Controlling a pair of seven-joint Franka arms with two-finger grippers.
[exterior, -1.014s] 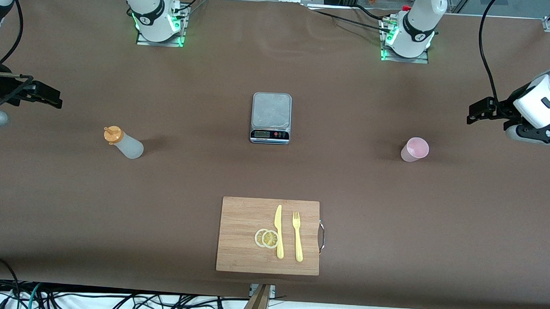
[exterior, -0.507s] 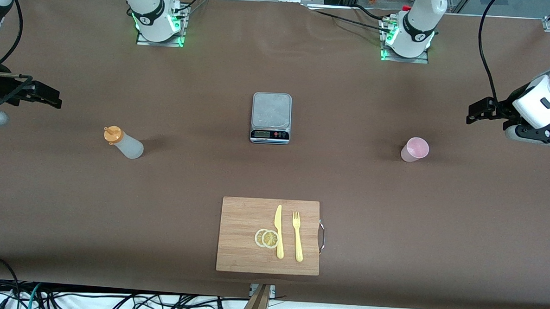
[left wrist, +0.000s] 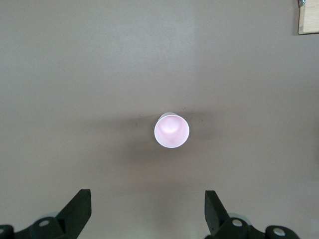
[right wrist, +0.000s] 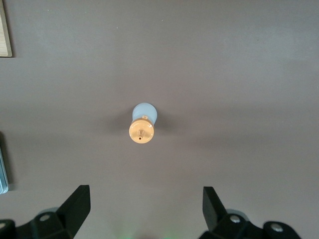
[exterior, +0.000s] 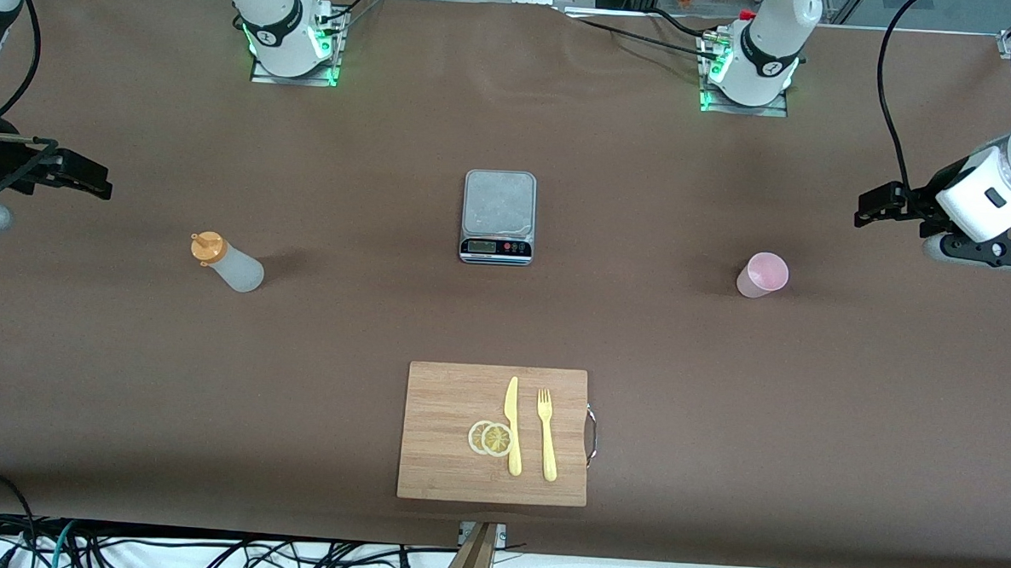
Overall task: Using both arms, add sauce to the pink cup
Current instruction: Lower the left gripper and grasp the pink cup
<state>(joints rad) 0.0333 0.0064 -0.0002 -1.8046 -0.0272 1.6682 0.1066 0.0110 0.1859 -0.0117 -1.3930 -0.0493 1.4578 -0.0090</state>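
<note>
Sauce bottle (exterior: 227,262) stands upright on the brown tabletop (exterior: 368,312) toward the right arm's end, orange nozzle cap (right wrist: 141,132) on, nothing touching it. Pink cup (exterior: 762,275) stands upright and open-mouthed toward the left arm's end, well apart from the bottle; inside looks empty in the left wrist view (left wrist: 172,130).

Right end effector (exterior: 79,173) is up in the air over bare tabletop at the right arm's end of the table, fingers (right wrist: 75,206) spread wide apart, holding nothing; the bottle sits in line with the gap between them but well clear. Left end effector (exterior: 878,202) is up over bare tabletop at the left arm's end, fingers (left wrist: 77,211) also wide apart, empty; cup in line with the gap, not touched.

Kitchen scale (exterior: 497,216) sits mid-table between bottle and cup, slightly farther from the front camera than both. Wooden cutting board (exterior: 446,469) lies nearer the front camera than the scale, carrying two lemon slices (exterior: 490,438), a yellow plastic knife (exterior: 512,425) and a yellow plastic fork (exterior: 547,435) lying side by side; slices touch the knife.
</note>
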